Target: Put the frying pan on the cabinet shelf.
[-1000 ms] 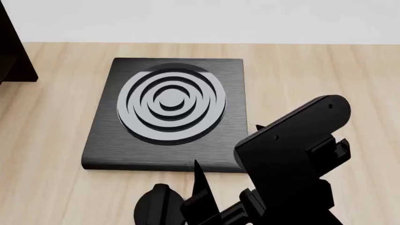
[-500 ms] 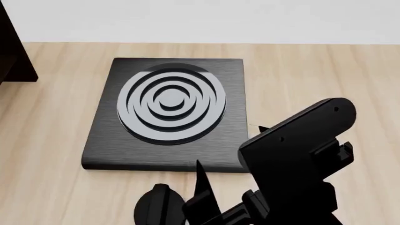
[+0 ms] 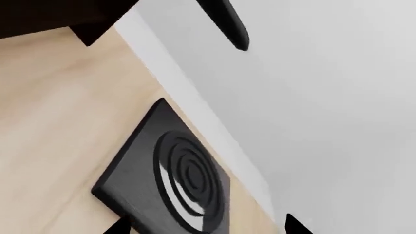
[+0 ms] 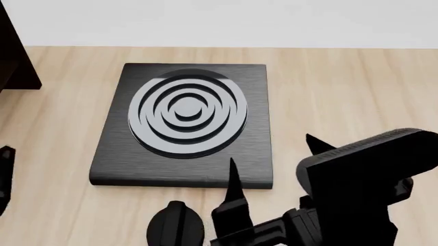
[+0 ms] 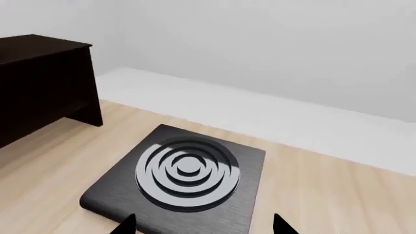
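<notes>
I cannot make out the frying pan in any view. The dark cabinet [image 4: 14,56] stands at the far left; it also shows in the right wrist view [image 5: 39,83] and the left wrist view [image 3: 52,14]. My right gripper [image 4: 272,154] is open and empty, its tips over the front right corner of the square black hob plate [image 4: 184,118]; in its own view [image 5: 202,225] the tips straddle the plate's near edge. My left gripper [image 3: 208,226] is open and empty, with the hob plate [image 3: 169,180] ahead of it. A black part of it shows at the left edge [image 4: 4,169].
A white wall [image 4: 219,20] runs behind the pale wooden tabletop [image 4: 342,92]. A rounded black shape [image 4: 174,228] sits low in the head view. A slim black shape [image 3: 224,22] crosses the left wrist view; I cannot tell what it is.
My right arm has moved right and lower in the head view, and both its fingertips now show, spread apart. A black part has come in at the left edge.
</notes>
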`<state>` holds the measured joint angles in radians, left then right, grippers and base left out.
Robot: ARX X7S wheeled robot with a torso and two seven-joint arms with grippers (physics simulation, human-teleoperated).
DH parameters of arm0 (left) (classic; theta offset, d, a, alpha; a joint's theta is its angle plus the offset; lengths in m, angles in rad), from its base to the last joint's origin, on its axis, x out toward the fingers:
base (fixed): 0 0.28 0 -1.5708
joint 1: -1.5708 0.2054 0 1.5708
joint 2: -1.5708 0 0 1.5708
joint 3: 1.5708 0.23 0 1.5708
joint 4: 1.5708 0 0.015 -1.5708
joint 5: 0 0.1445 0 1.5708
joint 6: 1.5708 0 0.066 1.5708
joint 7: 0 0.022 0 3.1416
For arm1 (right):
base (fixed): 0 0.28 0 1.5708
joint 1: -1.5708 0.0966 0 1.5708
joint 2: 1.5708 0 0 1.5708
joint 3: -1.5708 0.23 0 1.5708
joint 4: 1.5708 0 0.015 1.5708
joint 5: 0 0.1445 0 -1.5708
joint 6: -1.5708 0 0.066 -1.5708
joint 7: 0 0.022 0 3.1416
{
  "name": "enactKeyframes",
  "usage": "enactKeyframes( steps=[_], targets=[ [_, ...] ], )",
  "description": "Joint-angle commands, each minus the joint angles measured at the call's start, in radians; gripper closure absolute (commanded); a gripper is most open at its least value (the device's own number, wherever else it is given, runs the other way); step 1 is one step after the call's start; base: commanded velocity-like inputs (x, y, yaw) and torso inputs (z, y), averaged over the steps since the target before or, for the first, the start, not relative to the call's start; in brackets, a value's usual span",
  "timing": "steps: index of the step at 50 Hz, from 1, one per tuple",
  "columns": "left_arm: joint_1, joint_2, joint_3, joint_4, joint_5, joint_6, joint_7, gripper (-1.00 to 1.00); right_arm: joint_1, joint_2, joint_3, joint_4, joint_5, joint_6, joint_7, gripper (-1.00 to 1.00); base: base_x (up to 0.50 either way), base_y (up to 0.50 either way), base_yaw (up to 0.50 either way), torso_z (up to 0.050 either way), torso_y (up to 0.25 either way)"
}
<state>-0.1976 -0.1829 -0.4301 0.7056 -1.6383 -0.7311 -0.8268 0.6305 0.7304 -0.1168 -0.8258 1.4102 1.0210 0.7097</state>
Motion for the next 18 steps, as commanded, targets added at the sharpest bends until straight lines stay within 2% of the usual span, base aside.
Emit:
enactKeyframes(
  steps=[1, 3, 5, 7, 10, 11, 14, 18],
  targets=[
    [0.167, 0.028, 0.106, 0.159, 0.403, -0.077, 0.177, -1.00, -0.119, -0.028, 0.072, -0.024, -0.074, -0.103, -0.003, -1.00, 0.00, 0.00, 0.00, 0.000, 0.000],
    [0.191, 0.043, 0.154, 0.186, 0.500, -0.055, 0.251, -1.00, -0.154, -0.036, 0.085, -0.043, -0.138, -0.138, -0.039, -1.00, 0.00, 0.00, 0.00, 0.000, 0.000],
    [0.202, 0.017, 0.264, 0.218, 0.704, -0.067, 0.272, -1.00, -0.180, -0.041, 0.088, -0.050, -0.169, -0.151, -0.039, -1.00, 0.00, 0.00, 0.00, 0.000, 0.000],
    [0.224, 0.017, 0.363, 0.231, 0.864, -0.008, 0.315, -1.00, -0.206, -0.048, 0.091, -0.044, -0.187, -0.168, -0.058, -1.00, 0.00, 0.00, 0.00, 0.000, 0.000],
    [0.228, -0.010, 0.500, 0.238, 1.035, 0.015, 0.316, -1.00, -0.234, -0.052, 0.101, -0.041, -0.207, -0.183, -0.057, -1.00, 0.00, 0.00, 0.00, 0.000, 0.000],
    [0.222, -0.046, 0.618, 0.242, 1.176, 0.021, 0.293, -1.00, -0.250, -0.055, 0.124, -0.033, -0.204, -0.198, -0.044, -1.00, 0.00, 0.00, 0.00, 0.000, 0.000],
    [0.225, -0.052, 0.753, 0.230, 1.310, 0.066, 0.263, -1.00, -0.265, -0.050, 0.140, -0.018, -0.206, -0.204, -0.035, -1.00, 0.00, 0.00, 0.00, 0.000, 0.000],
    [0.199, -0.068, 0.941, 0.227, 1.496, 0.013, 0.179, -1.00, -0.277, -0.043, 0.182, -0.022, -0.166, -0.217, 0.000, -1.00, 0.00, 0.00, 0.00, 0.000, 0.000]
  ],
)
